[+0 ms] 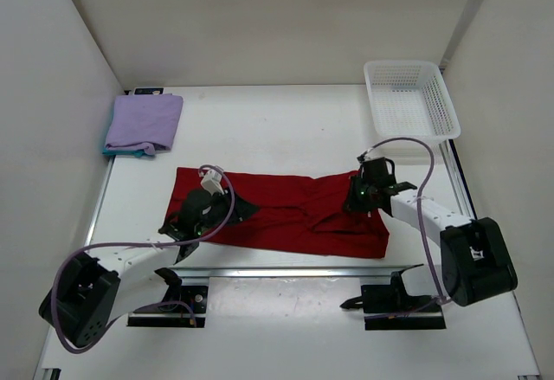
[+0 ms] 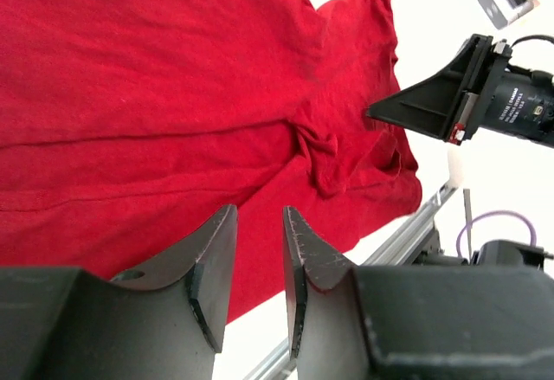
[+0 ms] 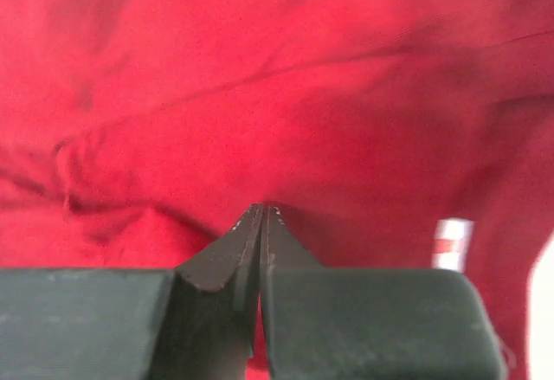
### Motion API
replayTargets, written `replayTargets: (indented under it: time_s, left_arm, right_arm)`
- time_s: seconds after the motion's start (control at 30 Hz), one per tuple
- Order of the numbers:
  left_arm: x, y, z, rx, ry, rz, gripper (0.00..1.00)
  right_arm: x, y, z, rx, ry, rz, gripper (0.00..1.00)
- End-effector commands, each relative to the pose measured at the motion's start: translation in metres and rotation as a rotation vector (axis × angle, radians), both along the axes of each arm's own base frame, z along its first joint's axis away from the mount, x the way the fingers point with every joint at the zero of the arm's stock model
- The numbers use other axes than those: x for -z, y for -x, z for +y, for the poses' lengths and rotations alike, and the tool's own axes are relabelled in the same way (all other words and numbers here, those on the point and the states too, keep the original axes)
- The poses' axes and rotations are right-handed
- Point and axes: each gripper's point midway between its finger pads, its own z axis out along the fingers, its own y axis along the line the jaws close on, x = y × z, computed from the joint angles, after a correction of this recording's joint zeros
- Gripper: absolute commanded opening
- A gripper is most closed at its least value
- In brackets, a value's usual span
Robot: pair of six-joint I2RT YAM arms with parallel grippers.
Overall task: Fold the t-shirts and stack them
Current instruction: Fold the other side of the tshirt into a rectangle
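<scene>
Your left end effector (image 2: 260, 215) hangs over the left part of the red t-shirt (image 1: 286, 211), its two fingers (image 2: 212, 267) standing partly apart with nothing between them; through the gap you see only red cloth and, nearer the arm's base, a strip of white counter (image 1: 286, 120). Your right end effector (image 3: 262, 211) is down on the right part of the same shirt, its fingers pressed together, their tips right against the fabric. You cannot tell from the wrist view whether any cloth is nipped between them. The red t-shirt lies spread out flat on the counter as a long band that runs from beneath one end effector to beneath the other. It is wrinkled and bunched into a small ridge on the stretch just inward of the right end effector, and its near edge lies close to the rail in front of the arm bases. A small white label shows on the cloth just to the right of the right fingers. Well beyond the left end effector, off to its left, the lavender t-shirt (image 1: 145, 120) lies folded on top of the teal-blue t-shirt (image 1: 121, 150), of which only a thin edge peeks out. Beyond the right end effector, to its right, stands a white mesh basket (image 1: 443, 103), well apart from the red shirt.
</scene>
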Motion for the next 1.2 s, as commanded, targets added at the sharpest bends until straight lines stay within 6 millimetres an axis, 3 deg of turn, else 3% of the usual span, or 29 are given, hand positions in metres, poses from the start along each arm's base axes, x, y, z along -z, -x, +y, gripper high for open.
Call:
replayTargets:
  time_s: [0.0, 0.23, 0.37, 0.47, 0.57, 0.7, 0.77, 0.8, 0.87, 1.0, 1.03, 1.1, 1.13, 1.17]
  left_arm:
    - [-0.014, -0.001, -0.011, 0.04, 0.004, -0.049, 0.38]
    - [-0.017, -0.001, -0.02, 0.099, 0.008, -0.054, 0.38]
    - [-0.018, -0.001, -0.017, 0.097, 0.009, -0.059, 0.39]
    - [-0.022, -0.003, -0.016, 0.097, 0.01, -0.067, 0.39]
    - [-0.023, -0.003, -0.023, 0.116, 0.006, -0.065, 0.39]
    - [-0.023, -0.003, -0.025, 0.134, -0.012, -0.065, 0.39]
    - [-0.023, -0.007, -0.023, 0.124, -0.014, -0.064, 0.4]
    - [-0.02, -0.004, -0.026, 0.136, -0.022, -0.056, 0.39]
    - [-0.02, -0.005, -0.031, 0.145, -0.03, -0.059, 0.39]
    - [-0.025, 0.006, -0.066, 0.24, -0.044, -0.074, 0.38]
    - [-0.018, 0.014, -0.078, 0.281, -0.074, -0.066, 0.39]
    - [-0.028, 0.015, -0.105, 0.334, -0.078, -0.087, 0.38]
    - [-0.019, 0.024, -0.117, 0.384, -0.101, -0.076, 0.38]
    - [-0.027, 0.02, -0.128, 0.396, -0.089, -0.085, 0.37]
  right_arm:
    - [-0.006, 0.013, 0.016, -0.094, 0.003, -0.017, 0.0]
    - [0.006, 0.102, 0.043, -0.22, -0.009, 0.102, 0.0]
    - [-0.008, 0.137, 0.049, -0.269, -0.023, 0.118, 0.0]
    - [-0.031, 0.125, 0.051, -0.249, -0.053, 0.04, 0.01]
    - [-0.045, 0.092, 0.049, -0.215, -0.053, -0.049, 0.0]
    - [-0.039, 0.044, 0.021, -0.069, -0.026, -0.123, 0.0]
    - [-0.013, 0.049, 0.005, -0.001, -0.022, -0.071, 0.0]
    - [-0.013, 0.046, 0.005, 0.013, -0.041, -0.085, 0.0]
    - [0.006, 0.067, 0.005, 0.024, -0.039, -0.042, 0.0]
    - [0.022, 0.09, 0.006, 0.061, -0.081, -0.008, 0.0]
    - [0.026, 0.095, 0.005, 0.069, -0.1, 0.005, 0.0]
    - [0.016, 0.09, 0.003, 0.082, -0.132, -0.039, 0.01]
    - [0.006, 0.083, 0.001, 0.092, -0.14, -0.066, 0.0]
    - [-0.011, 0.07, -0.001, 0.11, -0.151, -0.121, 0.0]
